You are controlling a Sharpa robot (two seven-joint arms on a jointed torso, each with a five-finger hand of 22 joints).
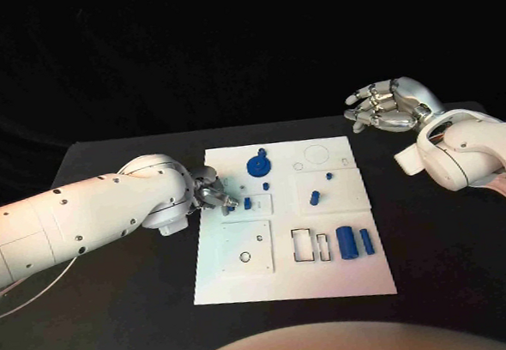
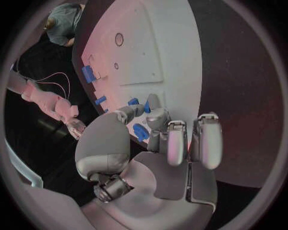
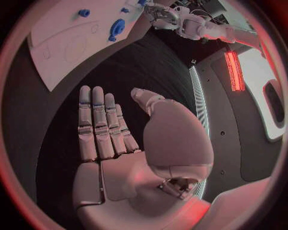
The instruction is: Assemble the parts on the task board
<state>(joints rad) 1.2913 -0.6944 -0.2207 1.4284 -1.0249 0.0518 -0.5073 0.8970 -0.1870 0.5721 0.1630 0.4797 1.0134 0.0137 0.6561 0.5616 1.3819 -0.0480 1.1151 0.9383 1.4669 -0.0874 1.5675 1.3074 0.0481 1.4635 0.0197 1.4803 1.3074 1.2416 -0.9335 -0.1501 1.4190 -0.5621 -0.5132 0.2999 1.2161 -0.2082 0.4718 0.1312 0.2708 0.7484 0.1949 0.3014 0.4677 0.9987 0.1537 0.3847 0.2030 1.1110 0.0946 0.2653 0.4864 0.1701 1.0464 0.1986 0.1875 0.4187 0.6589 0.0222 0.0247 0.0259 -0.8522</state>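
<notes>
Nearest the head camera is the bare front edge of the task board, a white plate lying flat in the middle of the black table. Just behind that edge, 2 blue parts sit side by side near the board's right side, beside 2 empty rectangular cut-outs. Farther back, small blue pegs stand near the middle, and a larger round blue part lies toward the far end.

At the board's left edge, the left hand has its fingers curled down near a small blue part; whether it truly grips the piece or only hovers above it, I cannot tell. Off the board's far right corner, the right hand hangs above the table, fingers apart and holding nothing.

These pieces look like small, rigid, light plastic, probably smooth enough to slip or tip under a careless push. A fingertip pinch across the short sides seems the safest hold. Seating each one likely needs it squared to its recess first.
</notes>
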